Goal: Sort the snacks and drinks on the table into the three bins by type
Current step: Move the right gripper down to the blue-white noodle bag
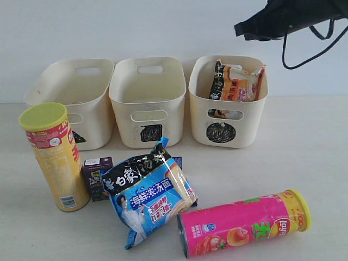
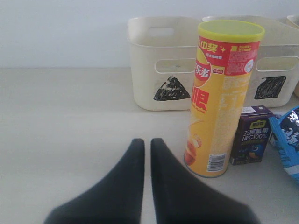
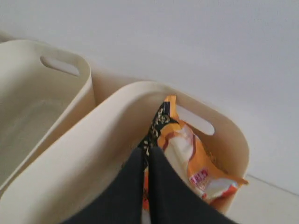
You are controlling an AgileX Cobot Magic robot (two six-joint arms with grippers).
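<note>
Standing behind are three bins [image 1: 147, 98]; the circle bin [image 1: 250, 125] holds one orange packet [image 1: 242, 87]. On the table [image 1: 315, 163]: one blue packet [image 1: 152, 196], one upright yellow tube [image 1: 57, 163], one pink tube [image 1: 244, 223] lying, one purple carton [image 1: 98, 176]. The left gripper [image 2: 146, 142] and right gripper [image 3: 145, 151] have jaws together, empty.

Mid-frame, your left gripper [image 2: 147, 142], jaws closed, sits near the upright yellow chip tube [image 2: 223, 98]; the dark purple carton [image 2: 252, 135] stands just beside the tube.

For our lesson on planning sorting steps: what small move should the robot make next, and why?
Probably lower the right end effector toward the blue-white noodle packet: it hangs shut above the circle bin, where the orange packet already sits, and the blue-white one lies unsorted on the table.
</note>
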